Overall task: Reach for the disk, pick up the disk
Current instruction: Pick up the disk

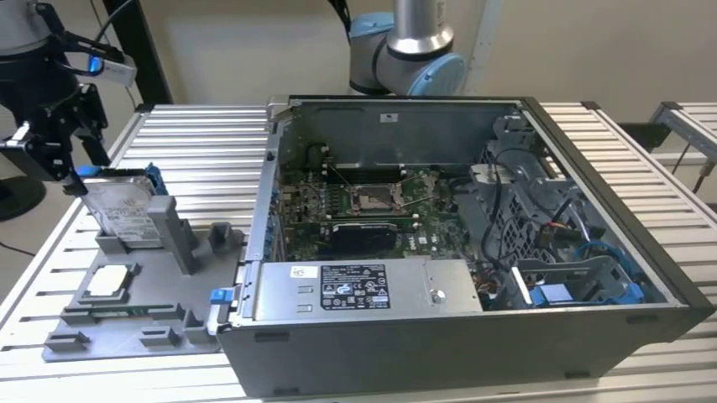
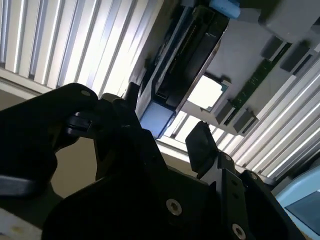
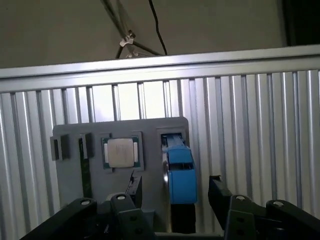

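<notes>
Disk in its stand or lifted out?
In. The disk stands on edge in the grey stand; the open gripper straddles its blue top edge.

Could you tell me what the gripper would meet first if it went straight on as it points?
Probably the upright silver-grey metal disk framed in bright blue plastic: in the first wrist view the open gripper is centred on it, though depth is unclear.
</notes>
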